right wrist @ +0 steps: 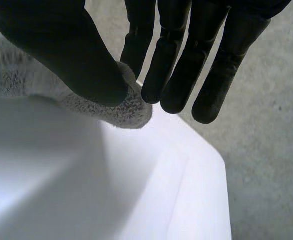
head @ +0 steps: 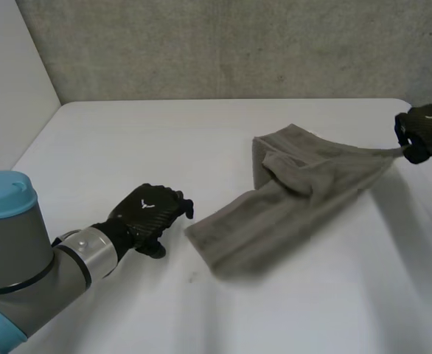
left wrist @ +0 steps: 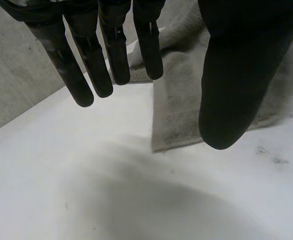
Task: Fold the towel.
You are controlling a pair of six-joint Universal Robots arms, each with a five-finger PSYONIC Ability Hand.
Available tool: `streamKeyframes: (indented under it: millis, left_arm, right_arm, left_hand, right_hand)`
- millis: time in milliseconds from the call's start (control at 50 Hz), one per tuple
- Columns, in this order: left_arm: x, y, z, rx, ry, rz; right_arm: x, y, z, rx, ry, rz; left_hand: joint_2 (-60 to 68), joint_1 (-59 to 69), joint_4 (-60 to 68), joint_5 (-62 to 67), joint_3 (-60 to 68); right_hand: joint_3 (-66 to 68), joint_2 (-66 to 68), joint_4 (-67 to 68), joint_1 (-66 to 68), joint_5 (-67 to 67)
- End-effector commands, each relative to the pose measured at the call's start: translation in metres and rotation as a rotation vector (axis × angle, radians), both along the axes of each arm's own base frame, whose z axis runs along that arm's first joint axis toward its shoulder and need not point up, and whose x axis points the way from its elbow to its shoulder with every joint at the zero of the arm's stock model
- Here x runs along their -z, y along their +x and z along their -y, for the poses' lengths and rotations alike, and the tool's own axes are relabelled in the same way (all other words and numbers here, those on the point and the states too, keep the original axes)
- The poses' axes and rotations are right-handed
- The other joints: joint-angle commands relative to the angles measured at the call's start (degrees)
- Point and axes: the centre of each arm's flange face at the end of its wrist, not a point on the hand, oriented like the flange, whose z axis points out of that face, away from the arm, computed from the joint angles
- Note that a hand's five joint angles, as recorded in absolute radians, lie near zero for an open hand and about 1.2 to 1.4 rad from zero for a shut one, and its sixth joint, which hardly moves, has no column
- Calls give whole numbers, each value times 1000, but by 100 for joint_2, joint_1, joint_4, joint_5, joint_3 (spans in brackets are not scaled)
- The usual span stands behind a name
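A grey-brown towel (head: 297, 199) lies rumpled across the middle of the white table (head: 164, 140), with one corner stretched out to the right and lifted. My right hand (head: 424, 131) pinches that corner at the table's right edge; in the right wrist view the thumb (right wrist: 61, 50) presses the towel corner (right wrist: 121, 107) against a finger. My left hand (head: 151, 212) hovers a little above the table just left of the towel's near end, fingers relaxed and holding nothing. In the left wrist view its fingers (left wrist: 94, 65) hang over bare table beside the towel.
A grey wall (head: 238, 44) stands behind the table. The table's right edge (right wrist: 206, 185) drops off just beside my right hand. Bare tabletop lies in front of the towel and to the far left.
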Motion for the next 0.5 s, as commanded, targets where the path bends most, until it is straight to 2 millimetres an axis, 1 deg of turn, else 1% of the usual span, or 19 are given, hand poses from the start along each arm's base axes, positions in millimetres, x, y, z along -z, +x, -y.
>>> streamKeyframes:
  millis: [20,100,140,160,180,200,240,260,300,320,360,420,460,480,500]
  left_arm:
    - [8,-9,12,6,-5,-2]
    - [9,-14,10,21,2,-9]
    - [10,-22,-1,59,7,-4]
    - [10,-22,-1,59,7,-4]
    - [12,-25,-8,77,17,-1]
    - [12,-26,-8,77,17,-1]
    - [13,-34,-24,120,28,1]
    - [13,-34,-24,120,28,1]
    - [15,-46,-48,184,46,-1]
    - [15,-46,-48,184,46,-1]
    - [15,-56,-64,211,57,-17]
    - [14,-60,-70,213,57,-20]
    - [12,-70,-77,224,26,-27]
    - [12,-70,-77,224,26,-27]
    - [13,-76,-80,229,11,-29]
  right_arm:
    - [21,-9,-11,-9,80,7]
    - [22,-10,-15,-14,89,11]
    - [23,-10,-19,-16,96,13]
    - [23,-10,-19,-16,96,13]
    - [24,-10,-19,-15,101,15]
    - [24,-10,-19,-15,101,15]
    - [27,-9,-21,-17,108,14]
    - [27,-9,-21,-17,108,14]
    - [30,-9,-23,-19,114,15]
    - [30,-9,-23,-19,115,15]
    - [32,-9,-24,-19,118,15]
    - [33,-9,-24,-18,118,16]
    - [34,-9,-25,-20,119,16]
    - [34,-9,-25,-20,119,16]
    - [34,-9,-26,-20,119,17]
  left_hand:
    - [486,482,482,480,479]
    - [486,482,483,481,479]
    - [486,482,483,481,479]
    - [486,482,483,481,479]
    - [486,482,483,481,479]
    - [486,482,483,481,479]
    - [536,532,533,531,529]
    - [537,532,533,531,529]
    - [671,666,667,665,663]
    - [671,667,668,666,664]
    - [789,784,785,783,781]
    - [789,785,785,783,782]
    - [806,801,802,800,798]
    - [806,801,802,800,799]
    - [873,868,869,867,865]
  right_hand:
    - [1194,1249,1164,2454,1393]
    - [1194,1249,1164,2454,1393]
    - [1194,1249,1164,2454,1393]
    - [1194,1249,1164,2454,1393]
    - [1194,1249,1164,2454,1393]
    - [1194,1249,1164,2454,1393]
    - [1194,1249,1164,2454,1393]
    - [1194,1249,1164,2454,1393]
    - [1194,1249,1164,2454,1393]
    - [1194,1249,1164,2454,1393]
    - [1194,1249,1164,2454,1393]
    - [1194,1249,1164,2454,1393]
    - [1194,1249,1164,2454,1393]
    - [1194,1249,1164,2454,1393]
    - [1194,1249,1164,2454,1393]
